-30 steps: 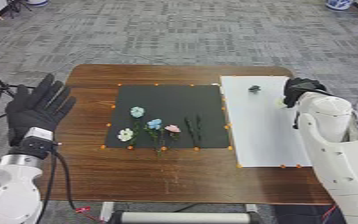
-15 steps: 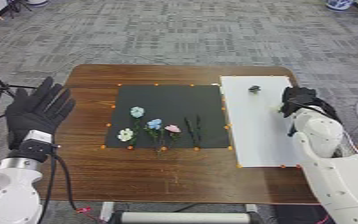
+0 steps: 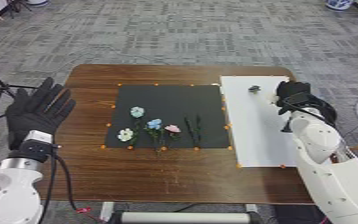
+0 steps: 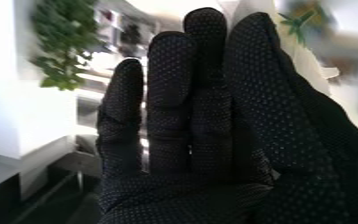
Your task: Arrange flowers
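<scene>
Now, right hand: the robot's right hand [image 3: 298,96] is hovering over the outer side of the white sheet [image 3: 255,142], fingers standing long and nearly straight.
Right grip: seen from the right wrist, this hand [image 4: 189,202] is keeping its fingers narrow, thumb lying close against them and pinching a pale flower [image 4: 310,65]; the exact contact is hiding behind the glove.
Pale flower: whitish petals are poking out past the thumb, with green leaves [image 4: 298,22] showing beside them.
Left hand: the robot's left hand [image 3: 33,116] is waiting at the table's left edge, palm up, fingers straight and a little apart, holding nothing.
Black mat: on this dark square [image 3: 162,100], a pale blue-green flower [image 3: 137,111] is lying farthest from the robot; a blue flower [image 3: 154,123] is sitting between a white flower [image 3: 125,135] and a pink flower [image 3: 173,128].
Stems: two dark green stems [image 3: 190,126] are lying side by side, right of the pink one.
White sheet: a small dark thing [image 3: 254,89] is resting near its far end.
Table: the brown wood [image 3: 158,177] is carrying mat and sheet, with orange markers [image 3: 164,148] dotting their edges.
</scene>
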{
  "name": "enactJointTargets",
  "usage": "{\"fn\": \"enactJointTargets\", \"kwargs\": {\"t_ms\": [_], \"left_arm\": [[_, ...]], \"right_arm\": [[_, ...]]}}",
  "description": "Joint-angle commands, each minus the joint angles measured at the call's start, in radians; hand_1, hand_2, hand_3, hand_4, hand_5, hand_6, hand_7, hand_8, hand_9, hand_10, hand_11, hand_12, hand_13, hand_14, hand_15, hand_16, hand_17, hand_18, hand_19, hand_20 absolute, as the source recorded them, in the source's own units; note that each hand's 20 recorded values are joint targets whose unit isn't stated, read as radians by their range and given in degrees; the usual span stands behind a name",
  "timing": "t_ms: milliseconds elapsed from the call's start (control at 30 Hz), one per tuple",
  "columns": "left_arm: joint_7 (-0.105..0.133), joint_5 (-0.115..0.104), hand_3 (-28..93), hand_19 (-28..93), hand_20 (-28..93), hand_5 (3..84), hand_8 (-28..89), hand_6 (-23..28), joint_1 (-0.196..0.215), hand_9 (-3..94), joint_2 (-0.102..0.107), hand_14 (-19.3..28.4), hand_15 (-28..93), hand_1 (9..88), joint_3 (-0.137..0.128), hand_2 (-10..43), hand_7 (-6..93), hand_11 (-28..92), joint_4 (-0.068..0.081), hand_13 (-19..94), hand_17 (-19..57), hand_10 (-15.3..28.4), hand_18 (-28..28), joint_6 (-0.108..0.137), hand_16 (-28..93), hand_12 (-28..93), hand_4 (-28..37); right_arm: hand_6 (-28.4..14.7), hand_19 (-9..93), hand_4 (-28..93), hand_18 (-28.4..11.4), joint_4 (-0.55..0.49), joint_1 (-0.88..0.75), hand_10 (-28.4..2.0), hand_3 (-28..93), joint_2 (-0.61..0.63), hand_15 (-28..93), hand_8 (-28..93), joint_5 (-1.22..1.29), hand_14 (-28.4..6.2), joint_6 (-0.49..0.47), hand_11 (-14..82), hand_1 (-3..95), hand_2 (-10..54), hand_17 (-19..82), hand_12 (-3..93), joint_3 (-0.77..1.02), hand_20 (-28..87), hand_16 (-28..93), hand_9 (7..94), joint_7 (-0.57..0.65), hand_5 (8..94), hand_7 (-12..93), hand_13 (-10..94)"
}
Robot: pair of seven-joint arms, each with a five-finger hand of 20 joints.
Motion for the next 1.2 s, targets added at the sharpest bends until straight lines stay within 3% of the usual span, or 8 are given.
{"fn": "enactJointTargets", "kwargs": {"t_ms": [33,333,400,467,667,767,900,1200], "left_arm": [[0.001,0.005,67,34,5,38.3,-9,7.8,0.011,30.6,-0.006,14.4,17,24.8,-0.004,15.9,8.8,16,-0.008,22,-8.9,13.6,14.1,0.005,-4,7,-28.3],[-0.009,0.012,67,34,5,38.4,-9,7.8,0.009,30.6,-0.025,14.5,17,25.0,0.022,16.0,8.8,16,-0.006,22,-8.9,13.8,14.2,0.012,-4,6,-28.3],[-0.002,0.029,67,34,5,38.4,-9,7.8,0.011,30.6,-0.03,14.5,17,25.1,0.031,16.1,8.7,16,-0.006,22,-8.9,13.8,14.2,0.015,-4,6,-28.3],[-0.015,0.046,66,34,5,38.4,-9,7.8,0.014,30.6,-0.035,14.5,17,25.1,0.03,16.1,8.8,16,-0.007,22,-8.9,13.8,14.2,0.007,-4,6,-28.3],[-0.016,0.046,66,34,5,38.6,-9,7.8,0.005,30.7,-0.032,14.3,17,25.3,0.032,16.2,8.8,16,-0.003,23,-8.9,14.0,14.2,-0.006,-4,6,-28.3],[-0.029,0.053,66,34,5,38.6,-9,7.8,0.011,30.7,-0.032,14.3,17,25.5,0.027,16.4,8.8,16,-0.013,23,-8.9,14.1,14.2,0.018,-4,6,-28.3],[-0.027,0.048,66,35,5,38.9,-9,8.0,0.03,30.7,-0.041,14.4,17,25.6,0.023,16.6,8.8,16,-0.017,23,-9.0,14.3,14.4,0.011,-4,6,-28.3],[-0.029,0.042,65,35,5,39.0,-9,8.2,0.017,30.8,-0.04,14.5,17,26.0,0.031,16.9,8.6,16,-0.013,23,-9.1,14.5,14.5,0.022,-4,6,-28.3]], "right_arm": [[1.6,73,-28,-19.0,-0.095,0.081,-5.6,66,-0.018,49,-3,0.003,-5.1,0.03,9.4,60.0,-9.5,27,39.6,-0.08,39,46,82.0,-0.206,71.0,43,60],[2.4,71,-28,-18.0,-0.056,0.169,-5.2,67,-0.086,48,-4,-0.004,-4.2,-0.021,8.8,59.2,-9.5,26,39.1,-0.194,39,46,81.1,-0.366,70.2,45,58],[2.4,71,-28,-18.0,-0.041,0.179,-5.0,67,-0.091,48,-5,-0.019,-4.2,-0.028,8.8,59.1,-9.5,26,38.9,-0.217,39,46,80.8,-0.386,70.1,45,58],[2.5,71,-28,-18.0,-0.032,0.18,-5.0,67,-0.097,48,-6,-0.038,-4.1,-0.037,8.8,59.0,-9.5,26,38.7,-0.231,39,46,80.7,-0.409,70.1,45,58],[2.5,71,-28,-18.1,-0.044,0.151,-4.8,67,-0.088,48,-7,-0.102,-4.0,-0.085,8.9,59.1,-9.5,26,38.4,-0.254,40,46,80.1,-0.449,70.3,46,58],[2.5,71,-28,-18.0,-0.08,0.128,-4.8,67,-0.079,48,-7,-0.107,-4.0,-0.122,8.9,59.1,-9.5,25,38.3,-0.262,40,46,79.7,-0.449,70.1,46,58],[2.3,70,-28,-18.2,-0.093,0.117,-5.0,68,-0.089,48,-7,-0.132,-4.2,-0.115,9.0,58.8,-9.5,25,38.1,-0.284,40,46,79.5,-0.449,69.9,46,57],[2.0,70,-28,-18.6,-0.082,0.126,-5.3,69,-0.118,48,-8,-0.168,-4.3,-0.118,8.1,58.4,-9.5,25,36.6,-0.305,40,45,78.3,-0.454,69.9,45,56]]}}
